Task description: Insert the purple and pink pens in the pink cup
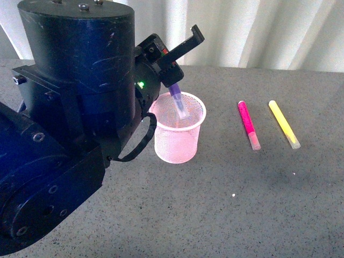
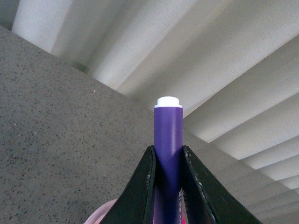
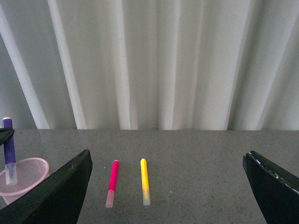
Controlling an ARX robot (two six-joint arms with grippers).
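My left gripper (image 1: pixel 173 80) is shut on the purple pen (image 1: pixel 178 101) and holds it upright, cap end down inside the mouth of the pink cup (image 1: pixel 178 137). In the left wrist view the purple pen (image 2: pixel 168 140) stands between the shut jaws, and a bit of the cup's rim (image 2: pixel 105 212) shows below. The pink pen (image 1: pixel 248 124) lies on the table to the right of the cup. In the right wrist view the pink pen (image 3: pixel 112 182), the cup (image 3: pixel 23 176) and the purple pen (image 3: pixel 9 150) show; my right gripper (image 3: pixel 168 186) is open and empty.
A yellow marker (image 1: pixel 284 123) lies right of the pink pen, roughly parallel to it; it also shows in the right wrist view (image 3: pixel 145 181). The grey speckled table (image 1: pixel 242 204) ends at a white pleated curtain (image 1: pixel 258 32). My left arm's bulk fills the front view's left side.
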